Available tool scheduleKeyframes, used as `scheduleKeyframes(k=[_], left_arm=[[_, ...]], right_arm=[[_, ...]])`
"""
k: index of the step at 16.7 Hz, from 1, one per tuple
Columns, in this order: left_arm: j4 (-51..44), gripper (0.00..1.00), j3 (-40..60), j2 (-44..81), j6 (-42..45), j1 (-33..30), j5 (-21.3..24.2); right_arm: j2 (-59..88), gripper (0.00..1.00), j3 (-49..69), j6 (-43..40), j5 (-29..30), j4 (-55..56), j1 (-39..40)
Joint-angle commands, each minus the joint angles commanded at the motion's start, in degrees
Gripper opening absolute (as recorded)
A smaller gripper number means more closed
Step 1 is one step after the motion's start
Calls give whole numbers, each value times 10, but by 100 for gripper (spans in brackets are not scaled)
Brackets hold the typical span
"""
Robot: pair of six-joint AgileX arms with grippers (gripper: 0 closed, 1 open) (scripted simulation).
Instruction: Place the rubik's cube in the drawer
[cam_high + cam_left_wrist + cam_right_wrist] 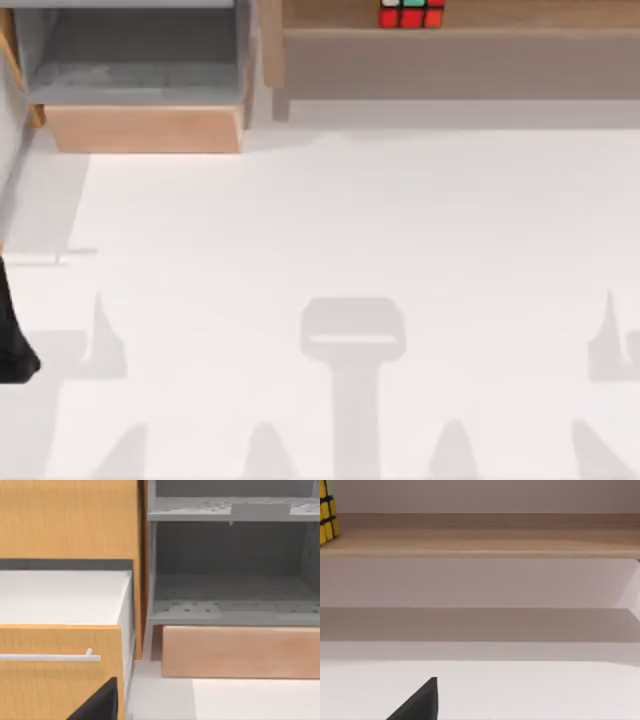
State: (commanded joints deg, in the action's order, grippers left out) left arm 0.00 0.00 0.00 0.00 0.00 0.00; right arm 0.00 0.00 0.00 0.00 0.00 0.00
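Our landmark is the drawer (pixel 143 128), which stands pulled open at the far left of the white worktop (pixel 340 230). From above we see almost nothing of it, at the left edge of the view. In our left wrist view the same drawer (pixel 240 651) shows its orange wooden front with a slim white handle, and a white interior behind it. Just behind the drawer in that view stands an orange wooden cabinet (pixel 70 520) from which it is pulled out.

The rubik's cube (pixel 411 13) is not in the drawer. It sits on the long wooden shelf (pixel 500 40) that runs to the right of the drawer along the far edge of the worktop, well apart from the drawer's open box. From above its red and green stickers show. In our right wrist view the cube (pixel 327 512) shows a yellow face on a black grid, resting on the shelf board (pixel 485 535).

A dark part of our left arm (pixel 14 340) stands at the worktop's left edge, nearer us than the drawer. A dark wedge (pixel 97 705) shows in the left wrist view and another (pixel 417 702) in the right wrist view. We cannot tell how far either claw is open, or whether it holds anything.
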Motion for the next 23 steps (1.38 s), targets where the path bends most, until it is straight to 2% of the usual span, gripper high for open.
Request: scheduleKeyframes(k=[4, 9, 12, 23], left_arm=[[5, 100, 13, 17, 1, -9, -8], [55, 100, 123, 162, 6, -71, -68], [113, 100, 237, 318, 9, -126, -124], [375, 100, 732, 1040, 13, -361, -348]], right_arm=[[0, 100, 0, 0, 0, 0, 0], [0, 100, 0, 0, 0, 0, 0], [0, 100, 0, 0, 0, 0, 0], [0, 100, 0, 0, 0, 0, 0]])
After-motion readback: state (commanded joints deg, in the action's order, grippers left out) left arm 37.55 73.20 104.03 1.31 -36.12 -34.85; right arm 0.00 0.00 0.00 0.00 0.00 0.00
